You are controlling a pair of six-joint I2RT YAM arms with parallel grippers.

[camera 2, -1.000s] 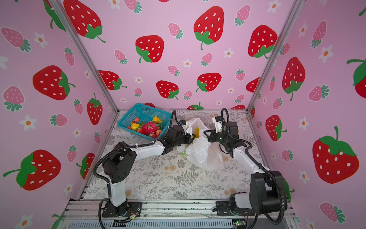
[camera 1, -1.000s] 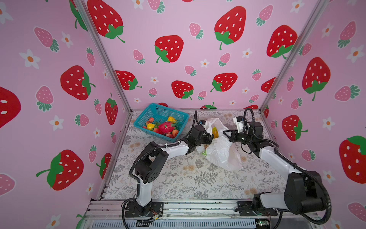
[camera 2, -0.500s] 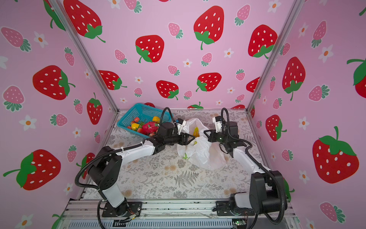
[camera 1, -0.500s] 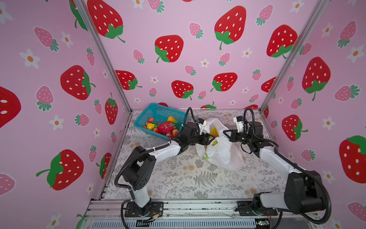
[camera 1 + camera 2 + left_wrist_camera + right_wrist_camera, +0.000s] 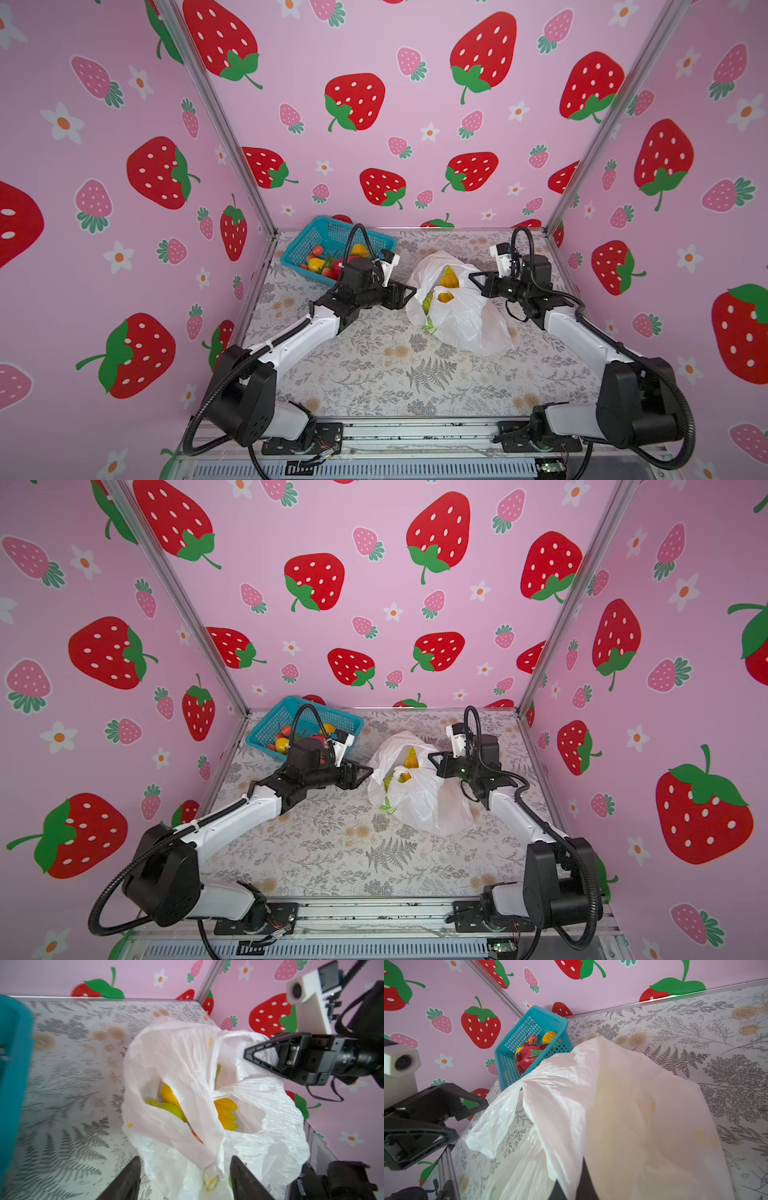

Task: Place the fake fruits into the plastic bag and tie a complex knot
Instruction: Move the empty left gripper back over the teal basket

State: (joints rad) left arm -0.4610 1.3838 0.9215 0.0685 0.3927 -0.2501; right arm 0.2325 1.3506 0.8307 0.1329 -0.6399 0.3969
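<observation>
Two grippers flank the plastic bag (image 5: 457, 307), which I take as the landmark: it slumps on the floral-patterned tabletop (image 5: 395, 374) about midway between them, mouth gaping up and toward the left gripper. On the near-left side of the bag, the left gripper (image 5: 409, 296) stands with its jaws spread and nothing between them; in the left wrist view its fingers (image 5: 128, 1180) straddle the bag's rim without pinching it. On the bag's right side, the right gripper (image 5: 476, 279) is clenched on a fold of the rim, holding that edge up. Inside the bag lie a yellow banana bunch (image 5: 225, 1113) and a green fruit (image 5: 164, 1105).

Beyond the bag to its left sits the teal basket (image 5: 328, 237), with several fake fruits (image 5: 316, 262) left in it, a pink dragon fruit (image 5: 527, 1057) among them.

The risk as I judge it: only one edge is held, so the thin film may sag and close the mouth, and the next fruit could land on the folds and roll off. A tug by the right arm could also tip the bag and spill the fruits.

Farthest back, pink strawberry-print walls (image 5: 374, 124) enclose the bag on three sides, joined by metal corner posts (image 5: 216, 116).
</observation>
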